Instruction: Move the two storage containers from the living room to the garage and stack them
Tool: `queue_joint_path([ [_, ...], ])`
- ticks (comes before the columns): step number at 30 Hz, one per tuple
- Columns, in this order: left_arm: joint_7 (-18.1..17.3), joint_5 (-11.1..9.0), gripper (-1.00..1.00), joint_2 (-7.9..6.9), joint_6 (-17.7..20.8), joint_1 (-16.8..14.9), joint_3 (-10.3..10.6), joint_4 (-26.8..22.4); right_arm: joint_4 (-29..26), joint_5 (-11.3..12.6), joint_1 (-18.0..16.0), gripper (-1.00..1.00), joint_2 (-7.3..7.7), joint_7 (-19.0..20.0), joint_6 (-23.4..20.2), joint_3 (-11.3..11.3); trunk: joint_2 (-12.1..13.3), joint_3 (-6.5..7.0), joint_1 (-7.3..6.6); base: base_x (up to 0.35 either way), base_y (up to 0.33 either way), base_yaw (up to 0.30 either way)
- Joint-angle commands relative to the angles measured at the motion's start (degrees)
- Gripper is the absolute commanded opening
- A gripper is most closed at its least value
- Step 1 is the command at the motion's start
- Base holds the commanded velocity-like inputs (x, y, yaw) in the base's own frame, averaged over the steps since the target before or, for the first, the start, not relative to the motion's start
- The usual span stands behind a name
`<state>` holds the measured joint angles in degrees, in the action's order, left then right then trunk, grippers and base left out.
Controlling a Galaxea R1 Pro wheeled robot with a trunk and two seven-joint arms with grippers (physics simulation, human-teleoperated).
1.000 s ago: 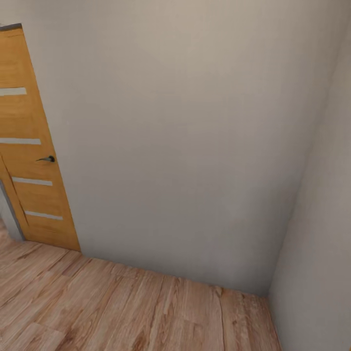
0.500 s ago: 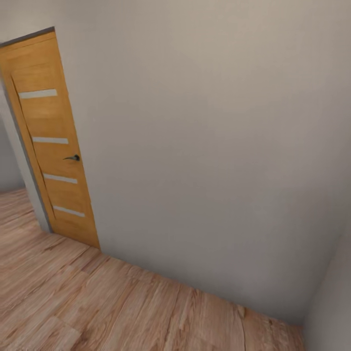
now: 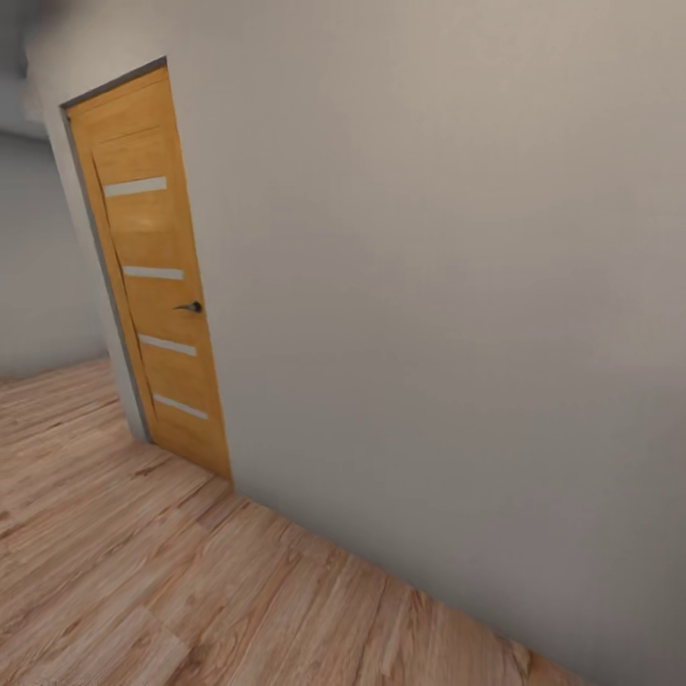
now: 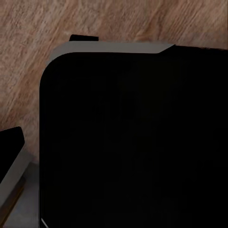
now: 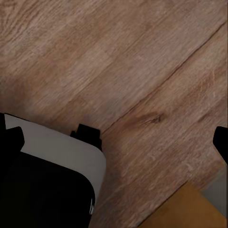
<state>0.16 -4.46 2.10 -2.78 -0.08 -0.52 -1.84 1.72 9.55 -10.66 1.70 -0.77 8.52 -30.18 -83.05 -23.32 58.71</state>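
- Since a second ago my head camera has swung, sliding the wooden door (image 3: 152, 276) rightward.
- Wood-plank floor (image 3: 143, 581) lies near; pale wall (image 3: 457, 286) ahead.
- Containers unseen; whether my grippers are open, I cannot tell.

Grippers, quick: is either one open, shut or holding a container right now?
Left gripper: cannot tell; its wrist view shows a dark body over wood-plank floor.
Right gripper: cannot tell; no container in its wrist view.

1 wooden door (image 3: 152, 276), 4 pale horizontal strips on it, 1 dark handle (image 3: 191, 307). 1 plain grey wall (image 3: 429, 286), 1 wood-plank floor (image 3: 143, 572).
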Motion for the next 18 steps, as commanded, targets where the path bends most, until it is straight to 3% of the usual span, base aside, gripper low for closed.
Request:
queue_joint_path([
  [1,0.0,-0.5,1.0,0.01,-0.1,0.0,0.0,0.0,0.2,0.6,-0.1,1.0,-0.03,0.0,0.4,-0.5,0.0,-0.05,0.02,0.199,0.0,0.271],
  [18,0.0,-0.5,1.0,-0.05,-0.1,0.0,0.0,0.0,0.2,0.6,-0.1,1.0,-0.03,0.0,0.4,-0.5,0.0,-0.05,0.02,0.297,0.0,0.271],
])
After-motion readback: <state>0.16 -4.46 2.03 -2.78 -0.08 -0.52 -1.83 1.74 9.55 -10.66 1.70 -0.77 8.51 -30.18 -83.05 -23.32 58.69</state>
